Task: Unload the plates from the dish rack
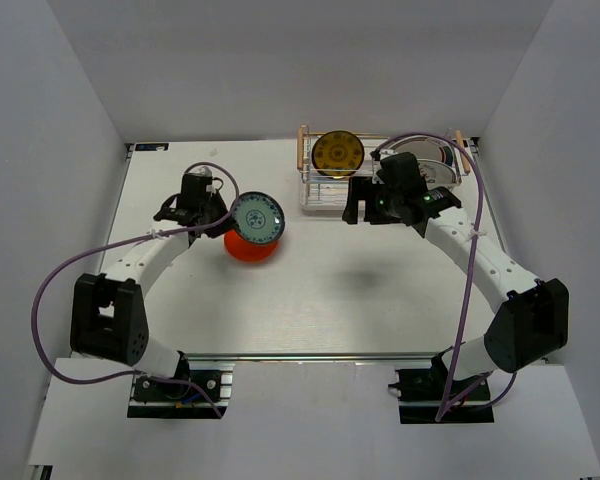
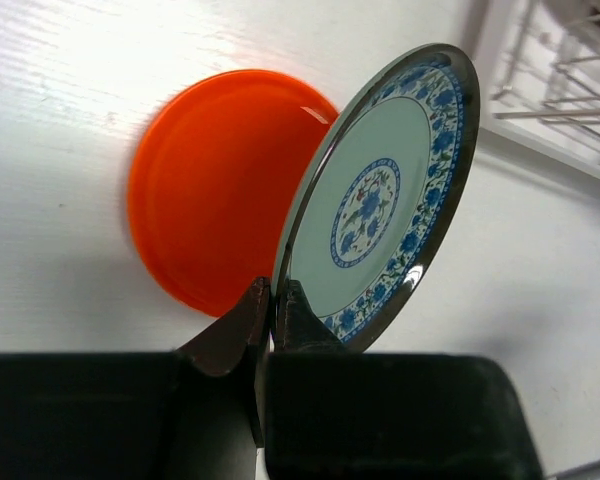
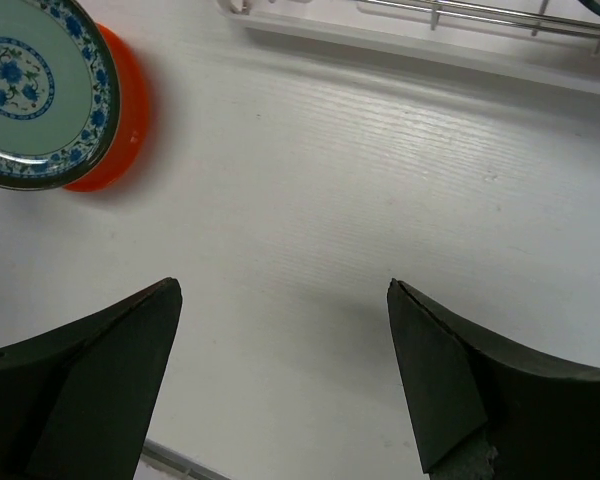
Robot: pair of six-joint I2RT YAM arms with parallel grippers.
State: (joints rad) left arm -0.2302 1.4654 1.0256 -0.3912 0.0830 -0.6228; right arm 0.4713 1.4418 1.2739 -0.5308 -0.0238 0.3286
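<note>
Left tool (image 2: pixel 272 300) clamping rim of blue-flowered plate (image 2: pixel 380 200), holding it tilted over orange plate (image 2: pixel 210 190) lying on bench (image 1: pixel 330 290). Right tool (image 3: pixel 283 290) standing wide apart, empty, near rack (image 1: pixel 318 205); yellow plate (image 1: pixel 337 152) standing in rack.

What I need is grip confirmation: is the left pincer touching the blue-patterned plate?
Touching. The left wrist view shows the left pincer shut on the lower rim of the blue-patterned plate, one finger against each face.

Bright, even overhead light; no hard shadows.
Top view: soft grey arm shadows on worktop (image 1: pixel 310 300) near centre. Left wrist: glare streak on orange plate (image 2: pixel 210 190) at 1 o'clock of its rim, its 9 o'clock edge smeared; blue-patterned plate (image 2: pixel 380 210) sharp; dish rack (image 2: pixel 555 112) at 1 o'clock blurred.
</note>
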